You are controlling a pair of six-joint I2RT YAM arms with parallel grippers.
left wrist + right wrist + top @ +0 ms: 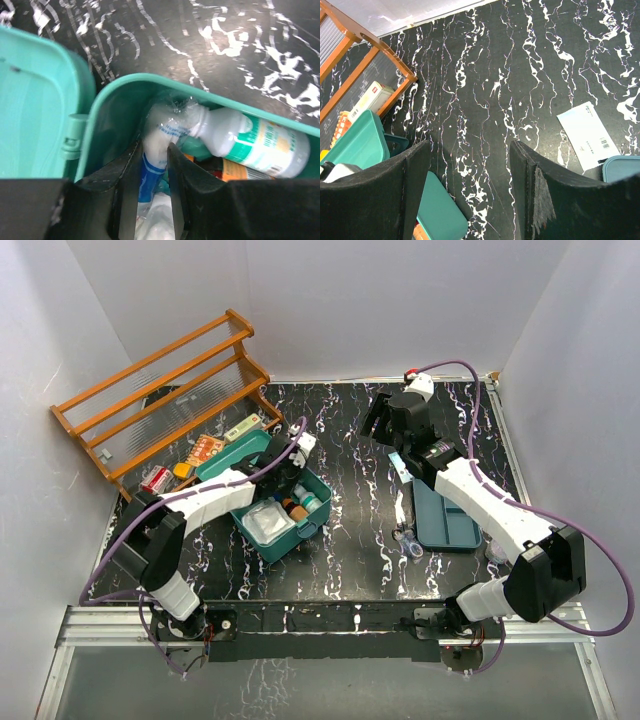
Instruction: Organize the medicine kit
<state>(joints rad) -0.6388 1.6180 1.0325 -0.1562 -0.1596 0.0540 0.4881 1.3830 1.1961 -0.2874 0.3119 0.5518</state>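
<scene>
The medicine kit (312, 524) sits lid-open toward the worktop's left edge; inside, our left jaws seem clamped on a small blue-and-white bottle (155, 150) pressed against a larger white bottle (250, 142); we risk slipping or dragging that neighbour; right jaws gape, idle.

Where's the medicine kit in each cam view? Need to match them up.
Top external: medicine kit left of centre, lid open.
Left wrist: medicine kit fills the lower frame, open lid at left.
Right wrist: medicine kit in the lower-left corner, partly cut off.
Shared landmark: black white-veined tabletop.
</scene>
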